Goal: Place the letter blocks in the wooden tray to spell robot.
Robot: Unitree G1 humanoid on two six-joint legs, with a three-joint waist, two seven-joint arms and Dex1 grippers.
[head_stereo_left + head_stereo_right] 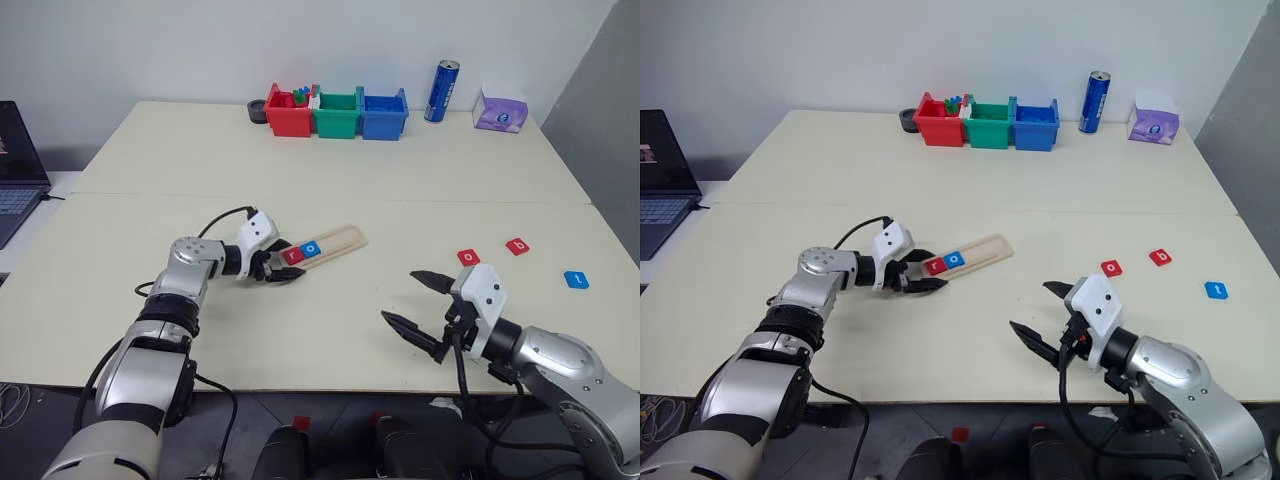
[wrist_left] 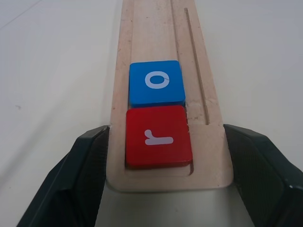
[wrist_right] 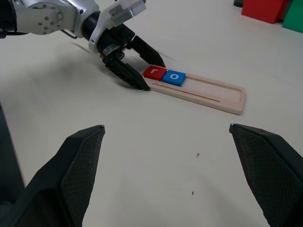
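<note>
Clamping the near end of the wooden tray (image 2: 165,28), the left pincer (image 2: 163,156) brackets the red r block (image 2: 158,137) (blue o block (image 2: 156,82) just beyond); the right pincer (image 1: 418,303) hangs apart, 3 blocks beside it on the tabletop (image 1: 330,180).

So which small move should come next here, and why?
Probably the left gripper should go on swinging the tray straight. The tray holds only r and o, and the left gripper is clamped on the tray's end.
</note>
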